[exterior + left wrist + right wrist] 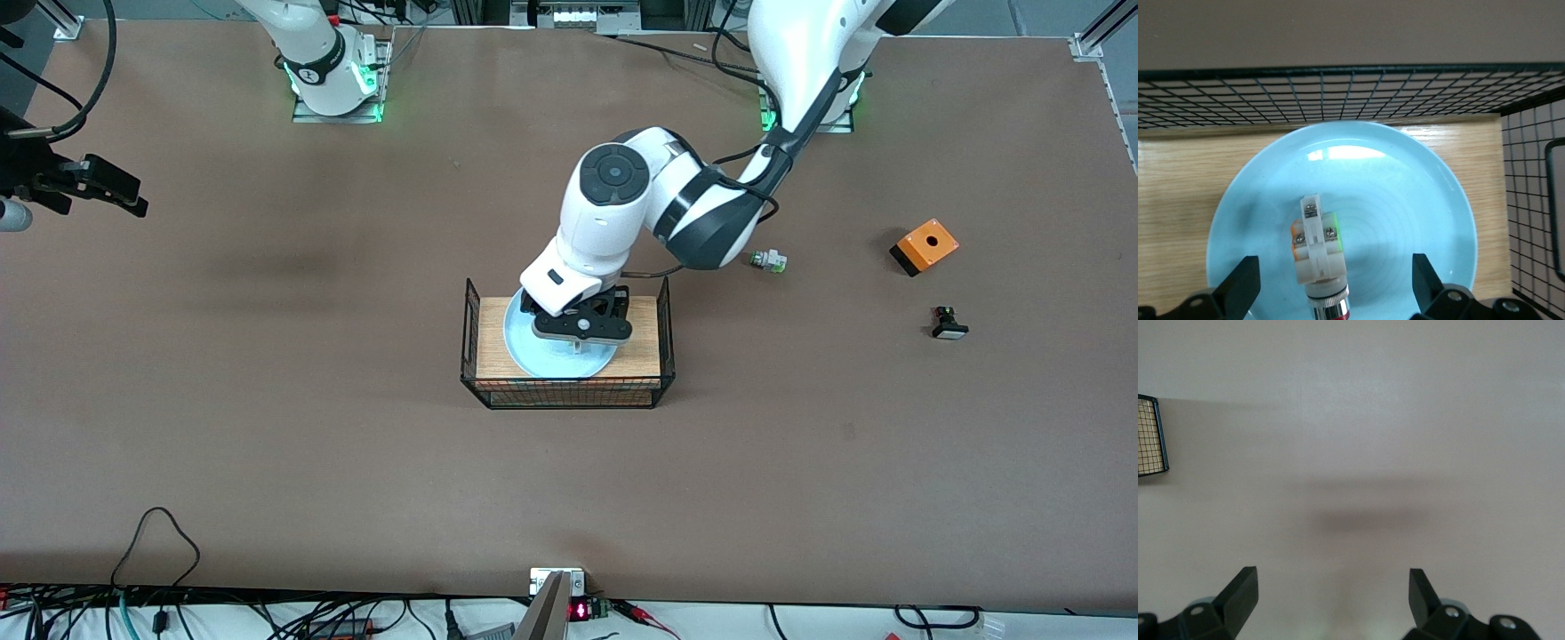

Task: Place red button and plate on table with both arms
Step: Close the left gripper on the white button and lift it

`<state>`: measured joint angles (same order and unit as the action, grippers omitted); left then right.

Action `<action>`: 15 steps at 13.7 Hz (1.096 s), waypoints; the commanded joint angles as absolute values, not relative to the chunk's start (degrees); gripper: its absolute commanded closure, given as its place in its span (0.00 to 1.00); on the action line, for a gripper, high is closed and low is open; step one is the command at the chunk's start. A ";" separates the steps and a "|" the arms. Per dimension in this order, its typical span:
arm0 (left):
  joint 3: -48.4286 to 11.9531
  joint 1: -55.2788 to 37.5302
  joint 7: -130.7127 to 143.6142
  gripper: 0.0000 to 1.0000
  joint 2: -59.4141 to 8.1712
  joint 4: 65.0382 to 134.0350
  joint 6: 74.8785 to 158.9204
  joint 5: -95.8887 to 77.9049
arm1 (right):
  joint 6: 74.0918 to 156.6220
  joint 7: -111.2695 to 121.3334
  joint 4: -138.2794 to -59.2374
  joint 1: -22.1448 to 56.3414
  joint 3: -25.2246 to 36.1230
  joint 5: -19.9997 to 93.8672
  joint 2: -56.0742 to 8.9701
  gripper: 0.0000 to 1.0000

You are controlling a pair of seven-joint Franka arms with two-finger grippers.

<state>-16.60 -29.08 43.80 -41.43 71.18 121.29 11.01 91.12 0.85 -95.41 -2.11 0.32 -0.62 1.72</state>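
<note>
**Pale blue plate, red button on it, left hand poised above**

Pale blue and glossy, the plate (1405, 220) lies on the wooden board of a black wire-sided rack (566, 391) near the middle of the table (267, 444). On the plate lies the red button (1317, 247): a blocky white-grey body with small screws, orange and green bits at its sides, and a shiny metal collar with a dark red cap at one end.

The left hand (582, 329) hangs low over the plate, its fingers (1241, 283) spread wide to either side of the button and touching nothing. The step in hand looks like the pick of the button; the next move calls for a short descent and a close on the narrow body, without scraping the slick plate.

The right hand (1331, 597) waits over bare table toward the right arm's end, fingers wide and empty. It will likely be needed for the plate, whose shallow raised rim offers the only grip.

A green-capped switch (767, 260), an orange box (925, 246) and a black switch (949, 324) lie toward the left arm's end.
</note>
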 commanded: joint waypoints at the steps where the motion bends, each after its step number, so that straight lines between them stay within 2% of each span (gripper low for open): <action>1: -15.91 -29.71 44.30 0.06 -41.66 71.28 120.76 13.09 | 90.26 1.76 -94.75 -2.46 0.26 -0.09 1.58 0.00; 3: -15.91 -29.62 43.60 0.18 -42.45 71.28 121.02 14.75 | 90.26 1.76 -94.75 -2.46 0.26 0.00 1.58 0.00; 6: -16.00 -29.97 43.68 0.50 -42.89 71.28 121.03 16.17 | 90.26 1.76 -94.75 -2.37 0.26 0.00 1.49 0.00; 8: -16.08 -29.80 43.59 0.62 -42.63 71.19 120.94 16.17 | 90.35 1.76 -94.75 -2.37 0.35 0.00 1.49 0.00; 11: -16.52 -29.36 43.86 0.68 -40.53 70.67 118.32 15.30 | 90.35 1.76 -94.75 -2.46 0.35 0.09 1.49 0.00; 15: -16.96 -25.68 43.77 0.68 -32.72 69.35 105.41 8.98 | 90.26 1.23 -94.14 -2.20 0.18 0.00 1.49 0.00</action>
